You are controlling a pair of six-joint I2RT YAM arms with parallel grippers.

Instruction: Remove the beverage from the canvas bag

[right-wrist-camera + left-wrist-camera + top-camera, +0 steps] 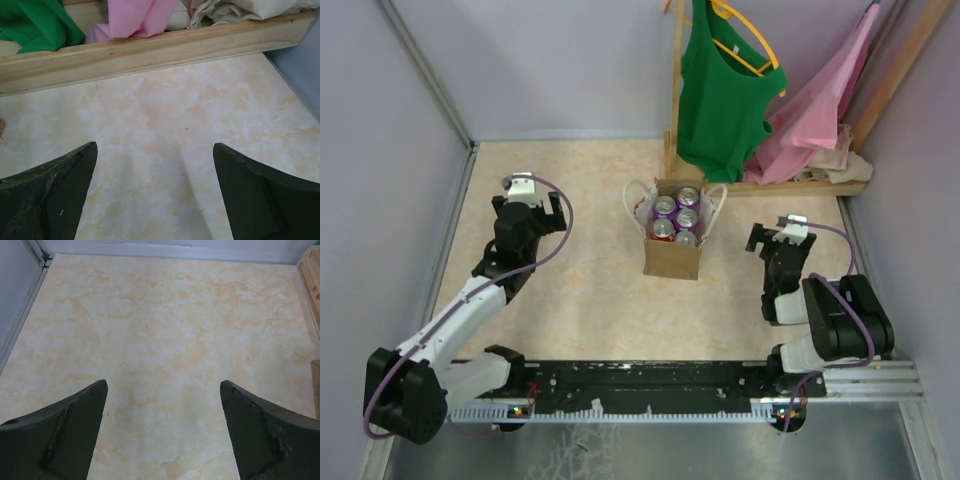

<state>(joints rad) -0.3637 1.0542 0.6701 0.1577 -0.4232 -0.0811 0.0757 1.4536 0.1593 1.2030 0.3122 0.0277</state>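
Beverage cans (pixel 677 213) stand upright in the open canvas bag (pixel 672 260), mid-counter (pixel 580 295). Suggest coming in from overhead, closing on one can's rim, lifting straight up and staying clear of the white handles (pixel 630 203). Left tool (pixel 528 200) and right tool (pixel 778 236) are both spread and empty. The bag is at left's 3 o'clock and right's 9 o'clock, well apart from each.

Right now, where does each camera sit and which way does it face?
Top external: above and behind the bases, looking down on the table; both arms, left gripper, right gripper, canvas bag of cans between them.
Left wrist: low over the table, facing the back wall; own open fingers, plus the wooden frame's end and a sliver of the bag at the right edge.
Right wrist: low, facing the wooden rail, green top and pink cloth; own open fingers.
Shared: top external also shows that rail and clothing.
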